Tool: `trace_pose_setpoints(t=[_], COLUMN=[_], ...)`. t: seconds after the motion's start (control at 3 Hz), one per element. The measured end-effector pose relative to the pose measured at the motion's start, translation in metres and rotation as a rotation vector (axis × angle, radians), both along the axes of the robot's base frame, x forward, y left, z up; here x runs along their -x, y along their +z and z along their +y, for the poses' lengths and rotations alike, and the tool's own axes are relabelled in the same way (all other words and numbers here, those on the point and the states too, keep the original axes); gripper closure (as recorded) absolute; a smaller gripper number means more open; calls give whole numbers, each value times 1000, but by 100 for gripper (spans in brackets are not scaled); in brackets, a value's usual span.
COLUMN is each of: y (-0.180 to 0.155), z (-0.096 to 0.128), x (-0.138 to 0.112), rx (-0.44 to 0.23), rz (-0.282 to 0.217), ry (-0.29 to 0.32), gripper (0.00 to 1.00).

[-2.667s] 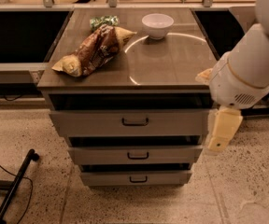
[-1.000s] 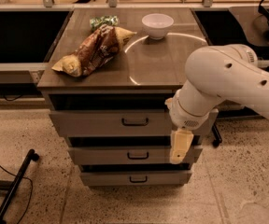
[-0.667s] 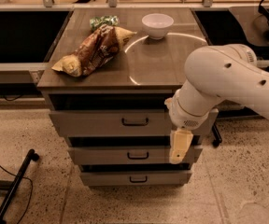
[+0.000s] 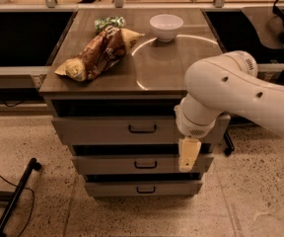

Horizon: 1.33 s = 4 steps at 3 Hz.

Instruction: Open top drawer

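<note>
Now I see the gripper (image 4: 189, 154) hanging low right of the top drawer (image 4: 102, 130) handle (image 4: 142, 129); open or closed, I cannot tell.

1. Counter (image 4: 176, 70): smooth brown top with a semi-gloss finish.
2. Top drawer (image 4: 102, 131): flat, matt grey-beige front. Its handle (image 4: 142, 129) is dark and looks like metal.
3. Tool (image 4: 189, 154): matt cream plastic. It hangs in front of the drawer fronts, right of the handles, under the arm (image 4: 230, 90), which has a smooth white shell.
4. Bag (image 4: 100, 53): crinkled, glossy foil.
5. Bowl (image 4: 166, 26): smooth, white, looks glazed.
6. Floor (image 4: 48, 201): speckled, like terrazzo.
</note>
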<state>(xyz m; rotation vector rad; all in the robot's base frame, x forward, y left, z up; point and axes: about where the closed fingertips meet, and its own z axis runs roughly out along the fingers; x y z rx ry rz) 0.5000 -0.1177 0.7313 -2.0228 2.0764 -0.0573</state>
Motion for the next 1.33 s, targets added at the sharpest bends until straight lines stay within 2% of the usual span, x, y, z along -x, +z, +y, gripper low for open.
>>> trace_pose_setpoints(t=[0.67, 1.33], y=[-24, -59], z=[-17, -27], x=[-35, -61], rx=[13, -19], rz=[-25, 7], ry=[-23, -46], gripper=[0, 0])
